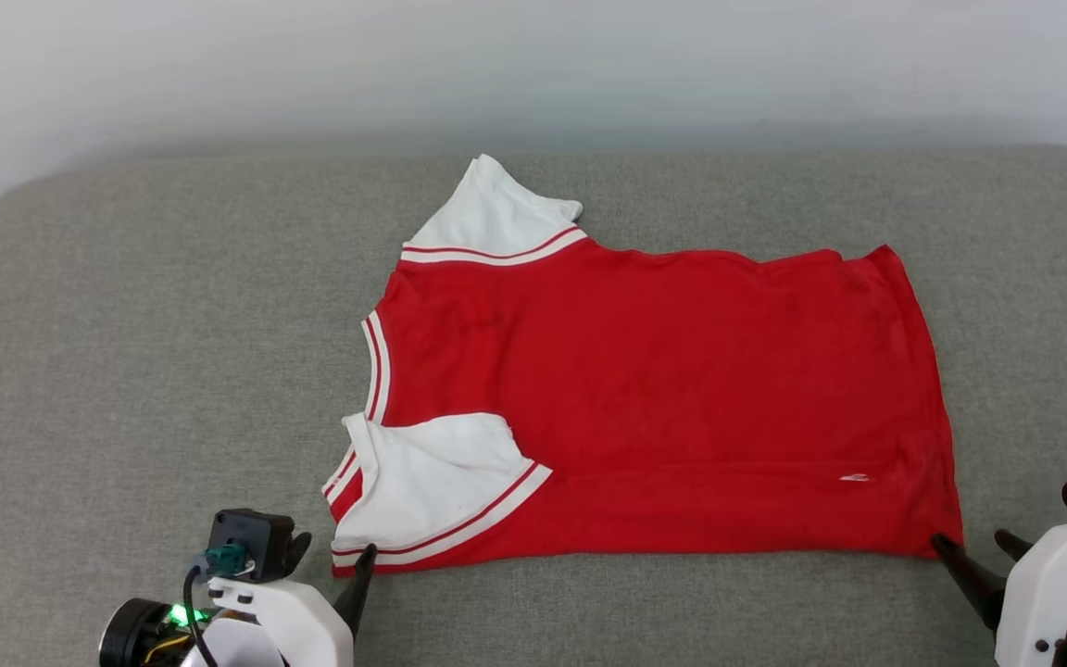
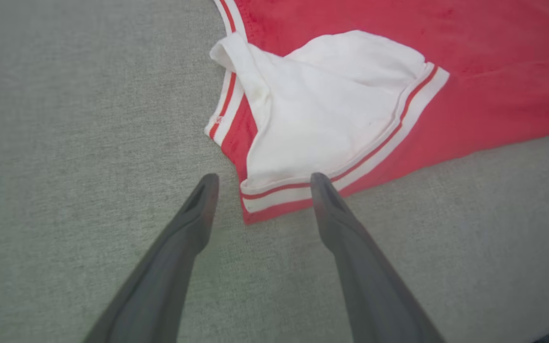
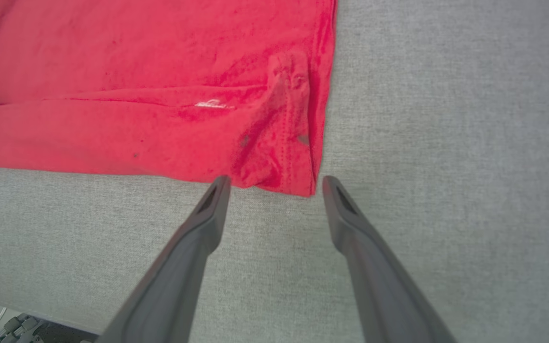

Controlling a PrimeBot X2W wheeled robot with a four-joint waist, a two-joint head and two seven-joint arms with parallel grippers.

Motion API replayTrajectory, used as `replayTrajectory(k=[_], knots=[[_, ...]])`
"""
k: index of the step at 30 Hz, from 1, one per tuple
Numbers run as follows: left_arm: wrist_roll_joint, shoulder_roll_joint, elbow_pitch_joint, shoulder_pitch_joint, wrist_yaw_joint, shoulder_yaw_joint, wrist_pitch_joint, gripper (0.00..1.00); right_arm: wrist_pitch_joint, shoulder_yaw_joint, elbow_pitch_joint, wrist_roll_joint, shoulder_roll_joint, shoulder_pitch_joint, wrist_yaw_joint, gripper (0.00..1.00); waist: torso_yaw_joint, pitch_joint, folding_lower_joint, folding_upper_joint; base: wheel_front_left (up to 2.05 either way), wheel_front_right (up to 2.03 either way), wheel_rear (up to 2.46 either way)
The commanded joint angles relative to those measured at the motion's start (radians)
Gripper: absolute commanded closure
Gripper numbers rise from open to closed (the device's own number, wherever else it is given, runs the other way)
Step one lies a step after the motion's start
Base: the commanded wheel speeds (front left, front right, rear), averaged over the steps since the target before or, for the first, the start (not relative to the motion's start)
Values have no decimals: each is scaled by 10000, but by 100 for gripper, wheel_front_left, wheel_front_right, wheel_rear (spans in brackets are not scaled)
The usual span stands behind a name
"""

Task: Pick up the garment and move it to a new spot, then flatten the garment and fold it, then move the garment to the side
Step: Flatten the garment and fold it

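White shells point(image 1: 297, 619), dark tapered jaws

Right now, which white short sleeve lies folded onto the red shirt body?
The near white striped-trim sleeve beside the left gripper; the far sleeve sticks outward.

The garment point(image 1: 663, 371) is soft, dull cloth, the grey pad point(image 1: 126, 371) is rough woven cloth, and the dark fingers point(image 2: 184, 243) of the left gripper point(image 2: 260, 183) look like smooth plastic, maybe.

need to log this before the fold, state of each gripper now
left gripper: open, holding nothing, fingertips by a sleeve corner of the garment
right gripper: open, holding nothing, fingertips by its hem corner
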State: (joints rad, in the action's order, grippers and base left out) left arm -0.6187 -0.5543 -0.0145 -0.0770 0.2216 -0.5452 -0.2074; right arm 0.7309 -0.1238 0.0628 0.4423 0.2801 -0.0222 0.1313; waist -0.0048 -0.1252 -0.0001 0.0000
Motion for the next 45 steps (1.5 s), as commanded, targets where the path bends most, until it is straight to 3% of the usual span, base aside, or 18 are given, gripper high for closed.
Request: replayTrajectory(k=[1, 10, 17, 19, 26, 35, 45], knots=[[-104, 70, 29, -53, 104, 61, -60, 0, -7, -31, 103, -81, -107, 16, -12, 0, -106, -208, 1, 0, 0, 0, 0], [-90, 2, 766, -369, 289, 287, -21, 0, -77, -63, 242, -200, -197, 259, -12, 0, -317, -858, 1, 0, 0, 0, 0], [-250, 197, 1526, -431, 13, -75, -475, 3, -106, -49, 252, -276, -184, 431, -10, 0, -325, -1123, 1, 0, 0, 0, 0], [-332, 264, 1665, -365, -172, -285, -692, 100, -105, -40, 241, -325, -148, 470, -10, 0, -291, -1111, 1, 0, 0, 0, 0], [-435, 384, 1532, -326, -330, -259, -304, 100, -99, 18, 51, -483, -17, 361, -12, 0, -38, -650, 1, 0, 0, 0, 0], [-458, 377, 151, -425, -272, -9, 252, 100, 119, 115, -956, -974, 201, 630, -12, 0, 369, -531, 1, 0, 0, 0, 0], [-271, 238, -642, -617, -273, -172, 58, 100, 298, 38, -2426, -1415, -173, 1046, -13, 0, 636, -987, 1, 0, 0, 0, 0]])
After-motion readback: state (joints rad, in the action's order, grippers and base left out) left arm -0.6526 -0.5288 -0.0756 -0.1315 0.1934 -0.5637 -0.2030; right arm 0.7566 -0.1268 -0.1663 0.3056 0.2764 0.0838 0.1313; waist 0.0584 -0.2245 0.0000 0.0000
